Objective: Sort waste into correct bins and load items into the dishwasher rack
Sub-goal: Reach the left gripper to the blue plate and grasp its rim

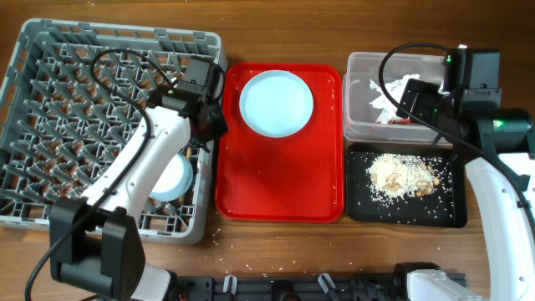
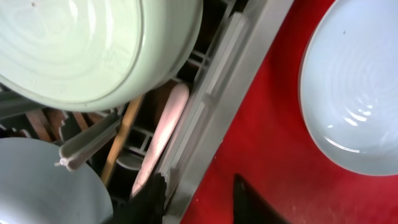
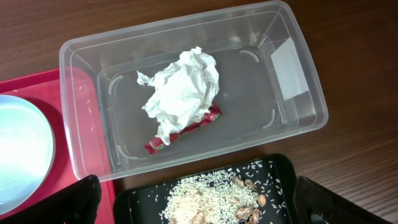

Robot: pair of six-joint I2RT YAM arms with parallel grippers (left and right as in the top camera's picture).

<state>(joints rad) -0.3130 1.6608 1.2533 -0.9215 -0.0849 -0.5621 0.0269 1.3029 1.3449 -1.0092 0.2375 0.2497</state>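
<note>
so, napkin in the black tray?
No, the crumpled napkin lies in the clear tub; the black tray holds only food scraps.

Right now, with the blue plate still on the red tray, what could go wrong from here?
The mostly closed left end effector hangs right over the rim of the rack; swinging toward the plate it might clip that rim. The plate lies flat on the red tray, so a pinch on its edge could slip or just push it along.

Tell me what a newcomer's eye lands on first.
The bright red tray at centre, with a pale blue plate at its far end. To its left, the grey dishwasher rack; to its right, a clear tub holding a crumpled napkin and a black tray of beige scraps.
</note>
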